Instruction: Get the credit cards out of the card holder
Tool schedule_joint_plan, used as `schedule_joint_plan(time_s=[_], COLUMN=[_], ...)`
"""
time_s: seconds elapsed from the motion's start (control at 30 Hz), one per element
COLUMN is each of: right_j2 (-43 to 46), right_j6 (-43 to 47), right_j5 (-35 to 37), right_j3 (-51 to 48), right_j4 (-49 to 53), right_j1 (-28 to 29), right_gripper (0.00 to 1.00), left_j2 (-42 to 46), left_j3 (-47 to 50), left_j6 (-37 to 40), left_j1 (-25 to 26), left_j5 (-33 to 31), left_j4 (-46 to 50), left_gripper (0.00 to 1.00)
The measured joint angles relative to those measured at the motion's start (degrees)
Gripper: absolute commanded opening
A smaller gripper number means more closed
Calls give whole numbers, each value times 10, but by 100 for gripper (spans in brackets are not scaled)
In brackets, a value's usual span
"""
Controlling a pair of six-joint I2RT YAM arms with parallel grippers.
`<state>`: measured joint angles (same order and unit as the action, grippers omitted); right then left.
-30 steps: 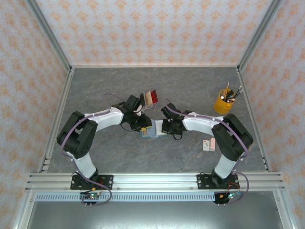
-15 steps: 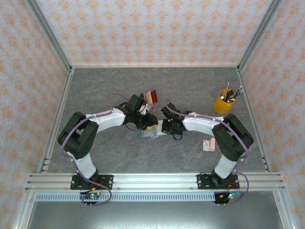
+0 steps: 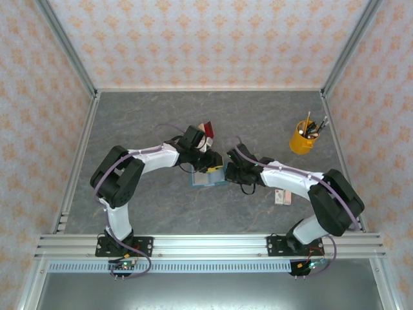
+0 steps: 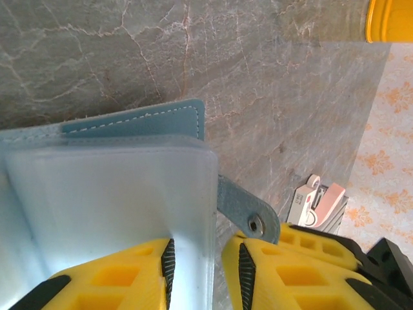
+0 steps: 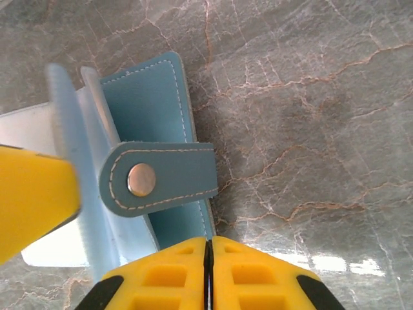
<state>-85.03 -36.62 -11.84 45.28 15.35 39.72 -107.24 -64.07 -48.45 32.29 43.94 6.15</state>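
Nearest to us on the counter (image 3: 161, 213) sits the pink-and-white box (image 3: 282, 196), off to the right and out of play. Just beyond it, mid-counter, the card holder (image 3: 203, 181) lies where it lay a second ago, but both arms have shifted over it: the left fingers (image 4: 204, 248) have moved rightward across it and eased a little wider, and the right arm has swung its elbow outward. The left fingers now stand apart, released, with the edge of a clear pocket leaf (image 4: 110, 187) lying in the gap and nothing pinched that we can make out. The right fingers (image 5: 208, 247) are clenched tight at the corner of the blue cover (image 5: 155, 103); whether they nip it or merely press beside it we cannot tell. We read this as a re-set for the next pull, not a card coming out. The wrist cameras add close detail too fine for the overhead: the unfastened snap strap (image 5: 161, 177), and no card colour showing through the leaf. The overhead adds a small rack of book-like things, just beyond the holder and partly under the left wrist, and farthest off the yellow pen cup (image 3: 300, 139)
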Motion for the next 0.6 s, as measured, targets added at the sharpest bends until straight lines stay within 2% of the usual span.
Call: schedule_joint_plan(time_s=[0.33, 0.6], right_j2=[-12, -48], right_j6=[-14, -28], right_j5=[-51, -54], right_j3=[-11, -8], right_j4=[-70, -78], right_j1=[1, 2], right_gripper=[10, 9], left_j2=[-45, -46], left_j3=[-7, -7], left_j6=[-12, -12], left_j1=[3, 3], left_j5=[0, -9], left_j4=[-11, -11], left_gripper=[26, 16])
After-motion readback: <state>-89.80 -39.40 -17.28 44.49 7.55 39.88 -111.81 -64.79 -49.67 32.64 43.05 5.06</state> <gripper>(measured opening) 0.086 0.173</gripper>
